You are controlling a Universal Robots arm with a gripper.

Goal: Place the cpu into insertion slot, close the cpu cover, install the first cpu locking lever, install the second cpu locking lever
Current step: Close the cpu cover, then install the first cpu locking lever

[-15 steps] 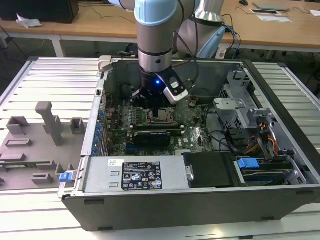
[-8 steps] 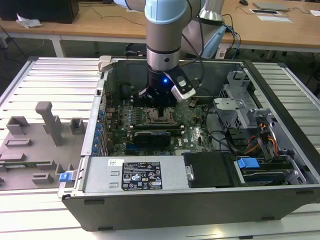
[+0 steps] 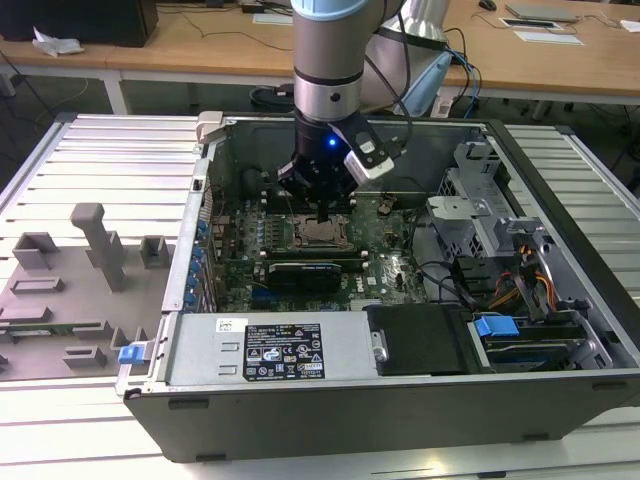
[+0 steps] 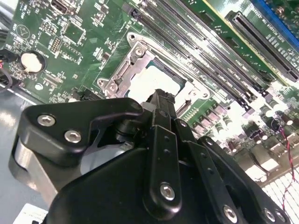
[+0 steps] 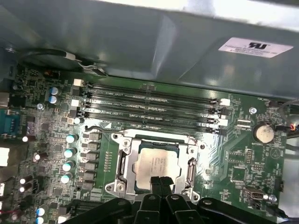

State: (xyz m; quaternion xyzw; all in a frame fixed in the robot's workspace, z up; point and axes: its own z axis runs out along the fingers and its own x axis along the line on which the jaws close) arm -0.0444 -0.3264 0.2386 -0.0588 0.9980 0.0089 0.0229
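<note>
Black claw (image 5: 161,183) fingers come together tip against tip in the first wrist view, clenched on nothing, just above the near edge of the flat square silver-faced cpu (image 5: 156,163); whether they press on it I cannot tell. The second wrist view sees the claw (image 4: 161,96) from behind its dark linkage, which covers much of the chip (image 4: 161,77).

The cpu lies flat, metal face up, inside the thin silver-grey metal cpu cover (image 5: 125,161). The cover is folded down, and its window frames the chip. Being square, the chip has no long axis, and its edges run parallel to the long black memory slots (image 5: 149,105) beyond it. A round silver coin cell (image 5: 263,133) sits well off to one side on the green motherboard (image 5: 233,158), and the second wrist view shows it too (image 4: 32,61).

From the exterior view the arm drops straight down, its claw (image 3: 322,212) just over the silver-framed insertion slot (image 3: 320,236) in the middle of the open grey metal computer case (image 3: 400,420). The case rests on a ribbed silver desk (image 3: 90,160), with grey plastic fixtures (image 3: 100,240) at the exterior view's left.
</note>
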